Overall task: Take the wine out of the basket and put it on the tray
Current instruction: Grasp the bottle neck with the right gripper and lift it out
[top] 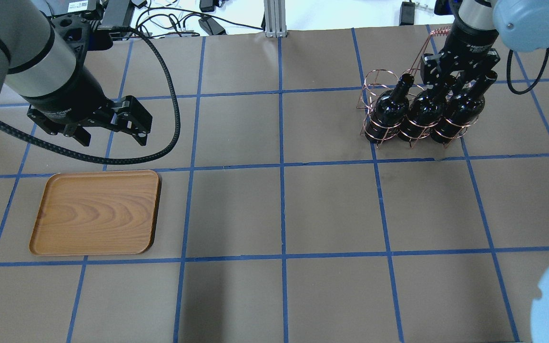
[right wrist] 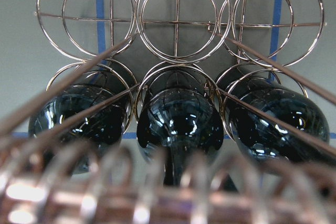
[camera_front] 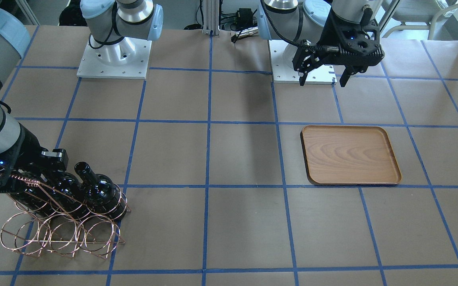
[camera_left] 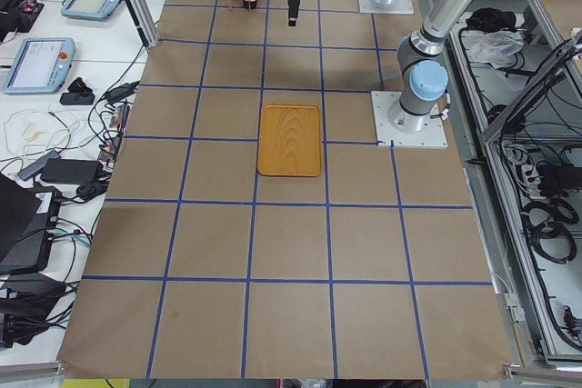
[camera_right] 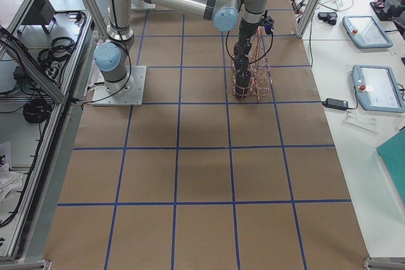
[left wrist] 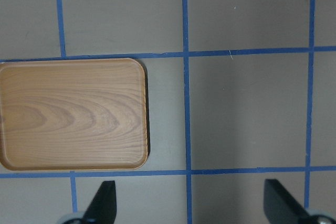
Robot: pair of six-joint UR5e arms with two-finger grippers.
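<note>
The middle wine bottle [top: 422, 112] lies in the wire basket [camera_front: 65, 239], right gripper [top: 446, 82] at the basket's handle, closure I cannot tell, left gripper [top: 112, 136] spread wide near the tray [top: 96, 212]; heavy, slick, breakable glass likely wants a firm hold
</note>
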